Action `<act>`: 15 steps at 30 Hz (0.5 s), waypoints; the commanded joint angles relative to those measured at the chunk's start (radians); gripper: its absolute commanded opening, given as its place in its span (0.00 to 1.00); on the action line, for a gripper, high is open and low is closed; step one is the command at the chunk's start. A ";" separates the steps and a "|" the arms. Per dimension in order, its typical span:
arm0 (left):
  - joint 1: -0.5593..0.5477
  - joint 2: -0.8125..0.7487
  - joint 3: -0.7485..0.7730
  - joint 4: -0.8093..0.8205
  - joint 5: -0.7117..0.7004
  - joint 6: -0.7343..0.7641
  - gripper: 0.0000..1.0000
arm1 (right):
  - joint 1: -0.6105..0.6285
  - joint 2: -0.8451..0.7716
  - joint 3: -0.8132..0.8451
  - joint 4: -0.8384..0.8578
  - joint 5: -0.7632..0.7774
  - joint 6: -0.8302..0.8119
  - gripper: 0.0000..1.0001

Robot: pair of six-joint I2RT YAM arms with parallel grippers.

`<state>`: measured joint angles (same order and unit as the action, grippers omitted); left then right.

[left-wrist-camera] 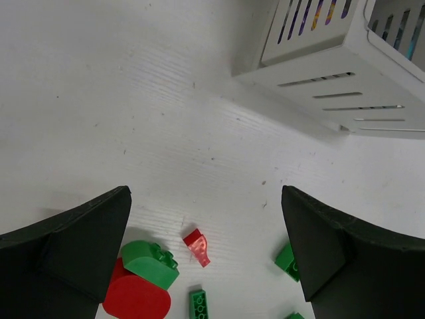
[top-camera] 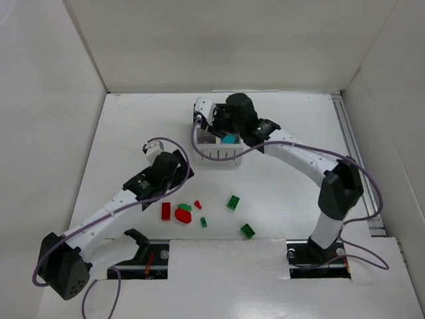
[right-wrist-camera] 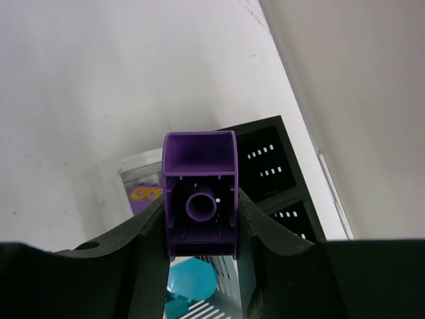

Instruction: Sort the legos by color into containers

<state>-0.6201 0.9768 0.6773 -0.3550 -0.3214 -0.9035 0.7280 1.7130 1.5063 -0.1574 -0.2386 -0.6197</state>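
Pinching a hollow purple plastic lego (right-wrist-camera: 199,156), hidden in the top view, the right end effector (right-wrist-camera: 200,219) hung over the slatted plastic bin (top-camera: 222,156); the left end effector (left-wrist-camera: 206,219) gaped.

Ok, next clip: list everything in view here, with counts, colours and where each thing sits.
red legos: three, red, loose on the table between the arms.
green legos: four, green, loose near the red ones; a rounded one rests on the rounded red piece.
cyan lego: at least one, cyan, inside a white compartment.
purple legos: two, purple, one held above the bin block, one with an orange pattern inside a white compartment.
bin block: one, white and black compartments, far middle of the table.
table: one, white.
cables: purple, along both arms.
left gripper: open, above the loose pieces.
right gripper: shut on a purple lego.
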 commanded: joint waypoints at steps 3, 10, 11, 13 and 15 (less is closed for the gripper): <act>0.002 -0.036 -0.007 -0.007 0.025 -0.026 0.95 | -0.001 0.126 0.126 -0.096 0.005 -0.055 0.38; 0.002 -0.056 -0.041 -0.036 0.048 -0.026 0.96 | -0.010 0.090 0.111 -0.110 0.007 -0.064 0.66; 0.002 -0.056 -0.041 -0.036 0.048 -0.026 0.96 | -0.010 0.076 0.098 -0.110 0.007 -0.064 0.72; 0.002 -0.056 -0.053 -0.036 0.059 -0.026 0.96 | -0.010 0.031 0.072 -0.110 0.007 -0.064 0.87; 0.002 -0.056 -0.062 -0.036 0.080 -0.026 0.96 | -0.010 -0.004 0.049 -0.100 0.007 -0.064 0.87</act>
<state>-0.6201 0.9382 0.6292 -0.3752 -0.2653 -0.9230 0.7208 1.8118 1.5631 -0.2863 -0.2203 -0.6811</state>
